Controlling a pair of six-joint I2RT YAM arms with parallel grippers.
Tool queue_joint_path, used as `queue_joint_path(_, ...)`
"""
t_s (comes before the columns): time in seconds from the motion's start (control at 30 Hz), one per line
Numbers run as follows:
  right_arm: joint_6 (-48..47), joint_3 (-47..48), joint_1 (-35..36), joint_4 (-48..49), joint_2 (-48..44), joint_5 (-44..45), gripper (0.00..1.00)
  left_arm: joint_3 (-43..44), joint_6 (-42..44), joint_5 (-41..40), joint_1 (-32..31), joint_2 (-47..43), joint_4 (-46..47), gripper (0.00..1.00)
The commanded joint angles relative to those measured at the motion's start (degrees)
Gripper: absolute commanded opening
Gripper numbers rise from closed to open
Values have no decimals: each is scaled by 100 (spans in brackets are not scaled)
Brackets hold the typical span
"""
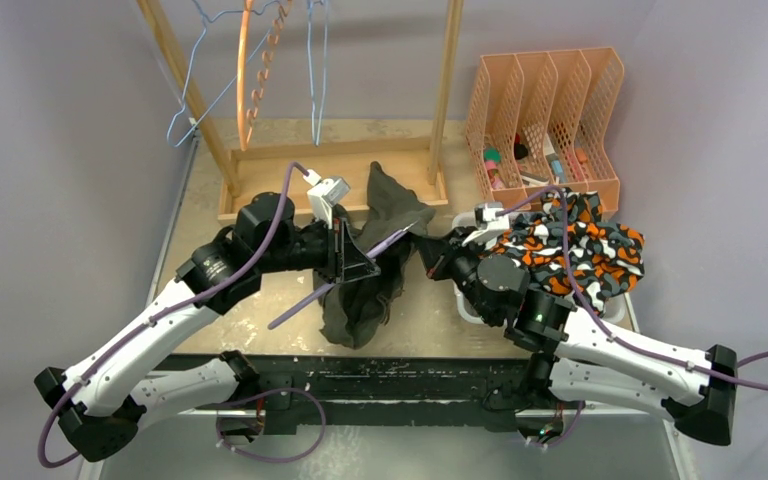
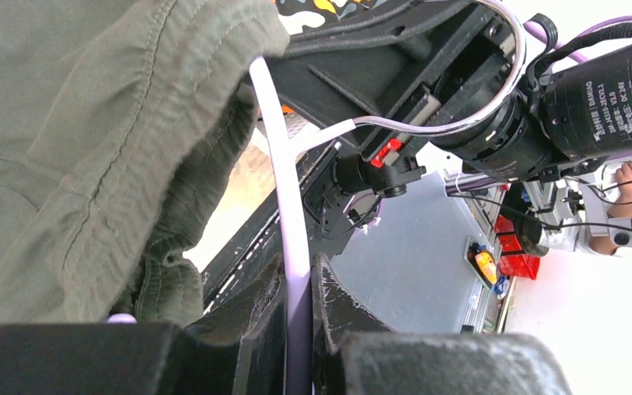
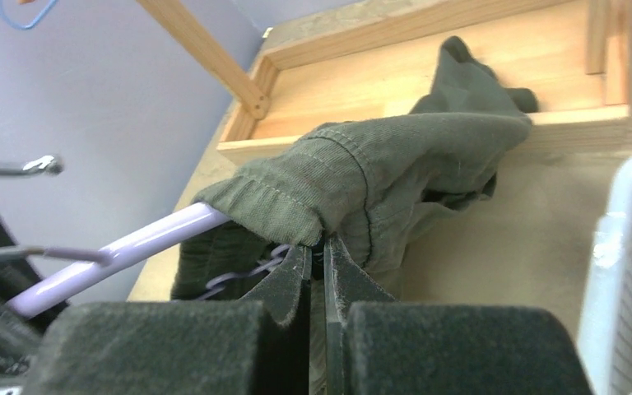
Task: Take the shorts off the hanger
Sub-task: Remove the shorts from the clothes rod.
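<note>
1. My left gripper (image 2: 299,271): clenched on the bar of the lilac hanger (image 2: 284,181), which runs straight out between my fingertips.
2. My right gripper (image 3: 318,251): pinched tight on a fold of the olive-green shorts (image 3: 378,164), just under the waistband hem, at my very tips.
3. Olive-green shorts: on the hanger. Its arm enters the cloth just left of my right fingertips. Beyond them the fabric drapes onto the front edge of the wooden rack base (image 3: 461,74). Past my left fingertips it bunches to the left, touching the bar.
4. Camo shorts (image 1: 580,245): heaped behind my right gripper, well apart from its tips.
</note>
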Motion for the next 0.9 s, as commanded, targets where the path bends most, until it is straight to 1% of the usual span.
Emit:
queue_joint_path(0.0, 422, 696, -317, -925, 22, 663, 0, 357, 35, -62, 20, -106, 467, 0)
queue_joint_path(0.03, 416, 815, -513, -1096, 67, 551, 0, 378, 50, -79, 21, -114, 442, 0)
queue_joint_path(0.1, 391, 983, -1073, -1283, 128, 5, 0, 414, 71, -128, 17, -140, 384, 0)
queue_joint_path(0.13, 347, 1011, -1349, -1270, 139, -366, 0, 413, 75, -155, 20, -151, 364, 0)
queue_joint_path(0.2, 163, 1015, -1645, -1129, 178, -966, 0, 410, 67, -204, 22, -183, 325, 0)
queue_joint_path(0.37, 201, 1036, -1680, -1097, 558, -1627, 0, 404, 37, -392, 22, -309, 333, 0)
queue_joint_path(0.5, 245, 988, -1682, -900, 828, -2133, 0, 573, 138, -677, 18, -388, 145, 0)
queue_joint_path(0.67, 262, 1178, -1688, -1016, 1210, -2265, 0, 1078, 298, -759, 22, -559, -93, 0)
queue_joint_path(0.87, 335, 1333, -1697, -1269, 1708, -2411, 0, 1615, 666, -1817, 21, -946, -898, 0)
